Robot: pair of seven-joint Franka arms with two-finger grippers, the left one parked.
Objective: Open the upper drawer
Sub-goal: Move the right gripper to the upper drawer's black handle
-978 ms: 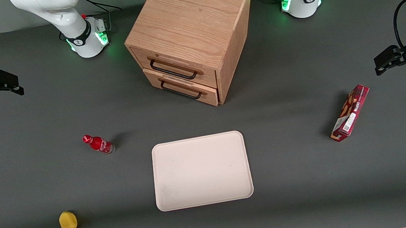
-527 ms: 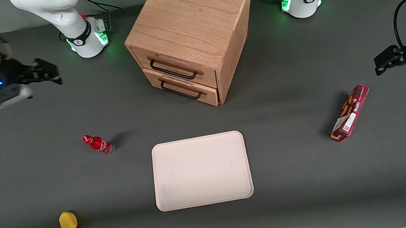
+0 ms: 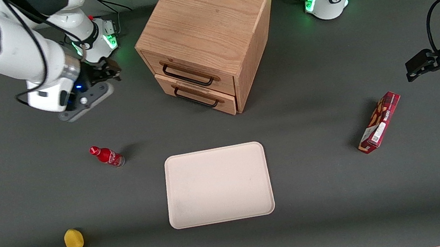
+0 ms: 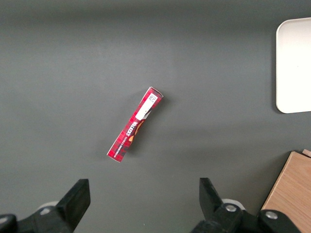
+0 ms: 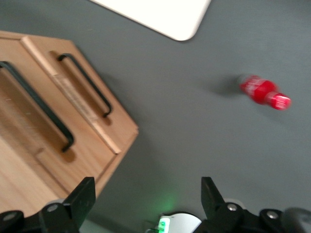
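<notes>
the approach is in hand: the pincer (image 3: 109, 70) hangs over the desk (image 3: 36, 192) beside the cabinet (image 3: 204, 24), apart from it, fingers spread wide and empty. the upper drawer (image 3: 189, 71) sits shut, topmost of two. next, i judge, the pincer must line up with the handle (image 3: 187, 77) and close around it.
</notes>
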